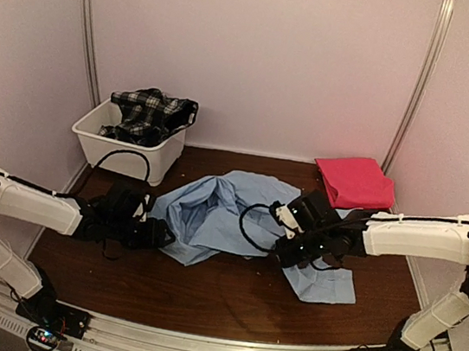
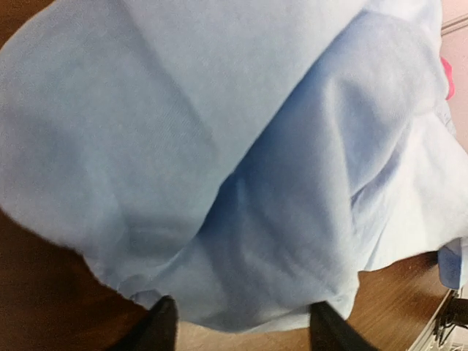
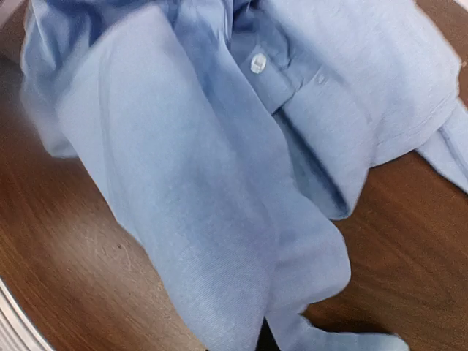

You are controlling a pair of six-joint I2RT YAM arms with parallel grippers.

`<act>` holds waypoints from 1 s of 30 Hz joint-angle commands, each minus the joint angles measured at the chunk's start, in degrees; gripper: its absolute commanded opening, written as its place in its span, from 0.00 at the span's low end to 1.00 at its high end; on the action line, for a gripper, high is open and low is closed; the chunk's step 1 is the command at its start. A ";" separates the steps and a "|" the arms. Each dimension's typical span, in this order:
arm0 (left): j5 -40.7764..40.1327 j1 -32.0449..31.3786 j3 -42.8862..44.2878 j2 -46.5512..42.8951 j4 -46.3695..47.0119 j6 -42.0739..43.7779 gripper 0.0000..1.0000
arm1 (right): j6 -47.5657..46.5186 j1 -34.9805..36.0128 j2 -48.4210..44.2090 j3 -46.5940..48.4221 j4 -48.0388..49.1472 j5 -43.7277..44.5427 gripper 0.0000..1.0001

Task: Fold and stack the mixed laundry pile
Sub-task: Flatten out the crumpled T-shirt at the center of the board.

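Overhead is showing shirt [image 1: 212, 212] lying at table [image 1: 225, 301] centre, pink cloth [image 1: 354, 182] at 1 o'clock, plaid [image 1: 149, 114] in tub [image 1: 124, 150] at 10. Only left wrist is showing my left gripper [image 2: 245, 325] fingers [image 2: 161, 329] spread, hem just above. Right gripper [image 1: 280, 254]: shirt is hiding fingers, can't tell grip.

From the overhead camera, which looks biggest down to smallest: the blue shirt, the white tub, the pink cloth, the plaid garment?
1. light blue shirt, spread wide
2. white tub
3. pink-red cloth and plaid garment look about alike; the plaid is bunched in the tub, so I leave these two unranked.
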 commanded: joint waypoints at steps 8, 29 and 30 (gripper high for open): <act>-3.15 4.03 6.27 -5.26 1.02 3.56 0.00 | -1.20 -9.56 -32.38 8.56 -0.42 15.32 0.00; 6.90 0.28 20.46 -10.77 -33.19 42.92 0.38 | -10.71 -10.72 -42.68 14.74 -4.65 32.30 0.00; 7.40 0.25 18.43 -12.02 -31.98 41.92 0.45 | -10.24 -10.72 -44.02 13.59 -5.78 33.34 0.00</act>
